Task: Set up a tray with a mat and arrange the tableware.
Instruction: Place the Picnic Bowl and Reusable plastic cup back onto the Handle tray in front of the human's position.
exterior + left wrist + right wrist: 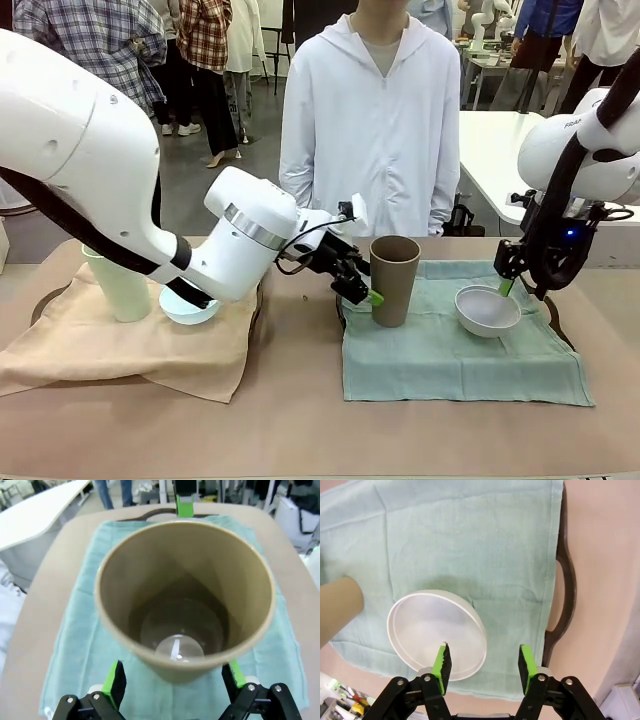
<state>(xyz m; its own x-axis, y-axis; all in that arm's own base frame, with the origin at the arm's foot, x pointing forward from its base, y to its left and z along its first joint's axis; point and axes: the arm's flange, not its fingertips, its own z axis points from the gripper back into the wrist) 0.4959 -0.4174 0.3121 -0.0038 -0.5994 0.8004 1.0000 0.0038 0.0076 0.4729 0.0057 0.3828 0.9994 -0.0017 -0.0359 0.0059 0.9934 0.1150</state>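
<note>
Reaching across from the left, the left gripper (362,290) stands released with its green-padded fingers spread on either side of the tall brown handleless cup (394,279); in the left wrist view the left gripper (174,680) shows both pads just beside the cup's wall, with a sliver of cloth visible between pad and cup, so nothing is grasped. That brown cup (185,597) stands upright on the left part of a pale teal cloth mat (455,350), which covers a dark brown tray (564,587) whose handle peeks out past the cloth's edge. Over on the right, the right gripper (507,287) is also released, its jaws apart just above the far rim of the small round white bowl (487,310); in the right wrist view the right gripper (485,662) has one finger over the bowl's rim and the other over bare mat, gripping nothing. The white bowl (436,632) sits on the right part of the teal mat, apart from the brown cup. On the left side of the worktop (300,420), a beige cloth mat (130,350) carries a tall pale green cup (120,290) and, just right of it, a small light blue bowl (190,305), partly hidden behind the left arm. A person in a white hooded jacket (372,120) stands at the far side.
</note>
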